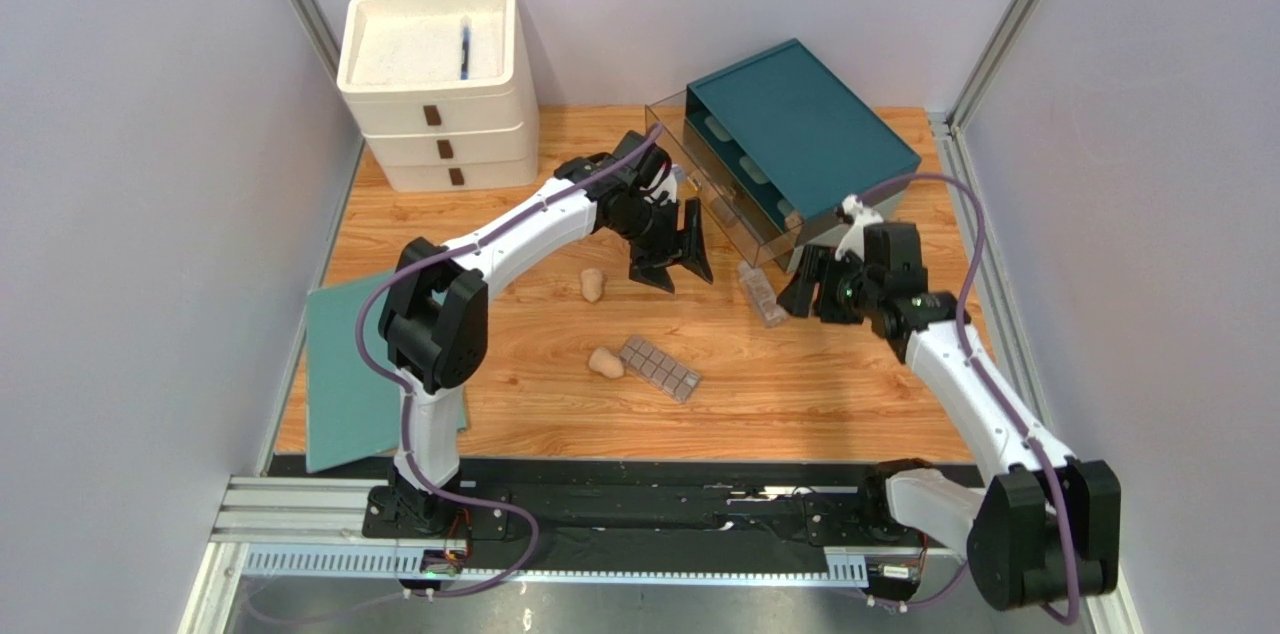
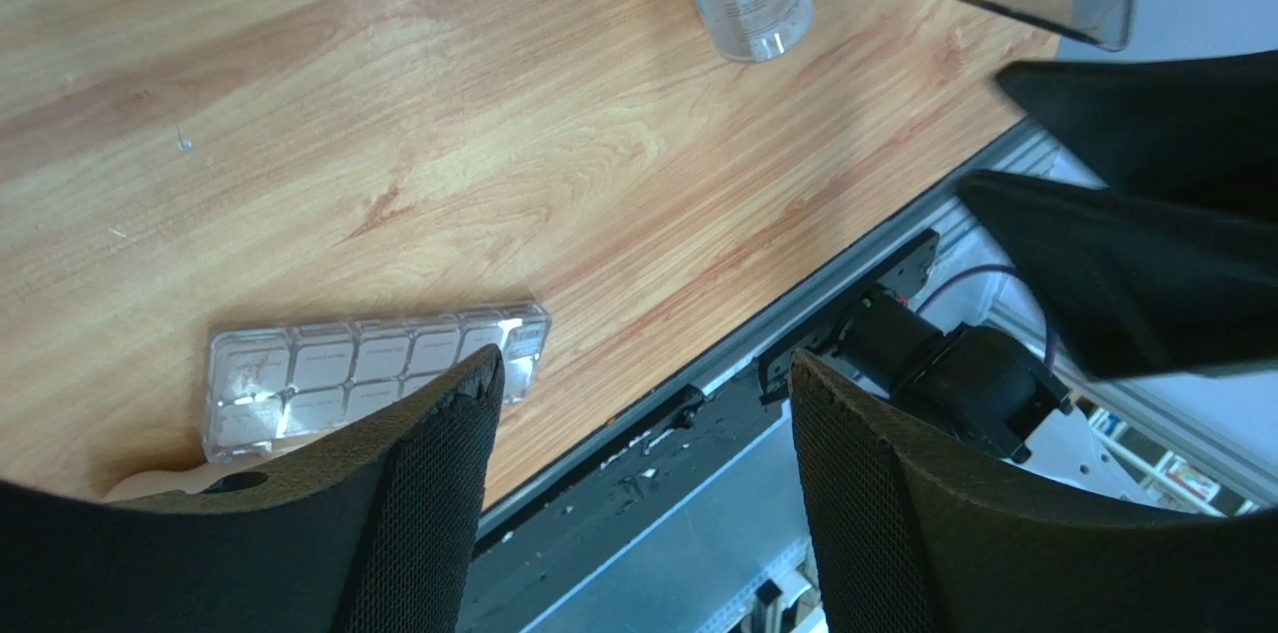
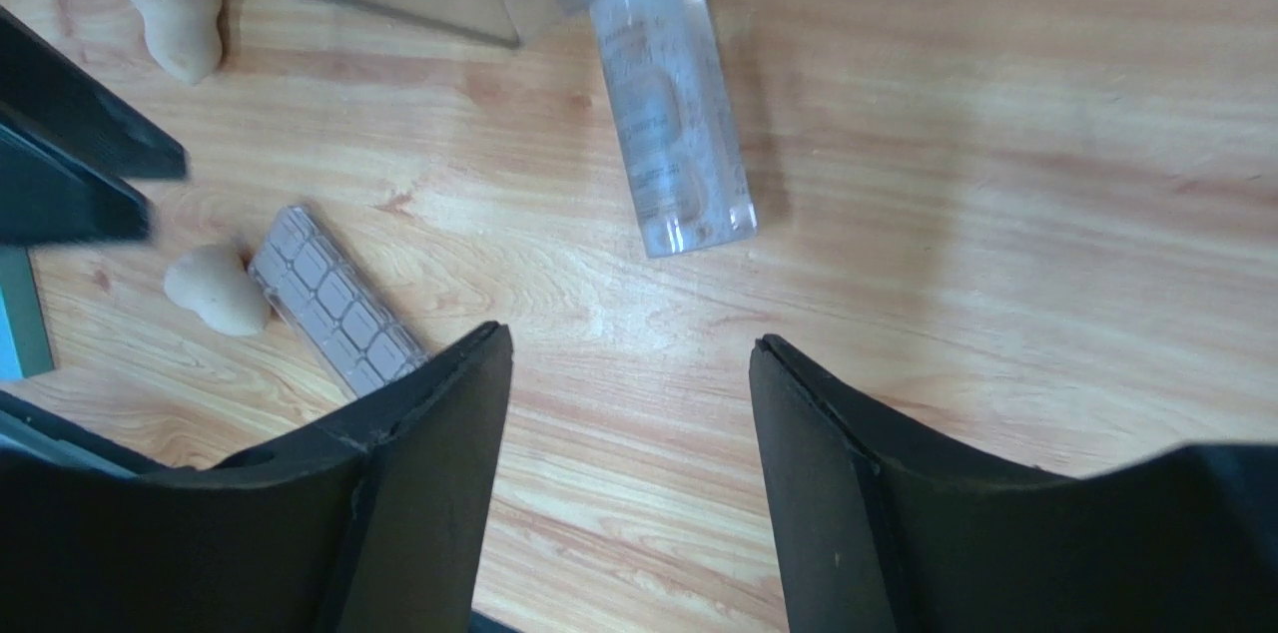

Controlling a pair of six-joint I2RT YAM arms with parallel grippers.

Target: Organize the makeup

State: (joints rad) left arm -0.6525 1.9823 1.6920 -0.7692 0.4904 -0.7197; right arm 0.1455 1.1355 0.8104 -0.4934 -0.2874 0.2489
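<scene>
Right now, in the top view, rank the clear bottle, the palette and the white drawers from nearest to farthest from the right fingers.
1. Clear bottle, lying just left of the right fingers.
2. Palette, farther left and lower in view.
3. White drawers, far back-left corner.

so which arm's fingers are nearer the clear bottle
Right. The right fingers hover open just to the right of the clear bottle; the left fingers are farther off, to its left and a bit further back.
</scene>
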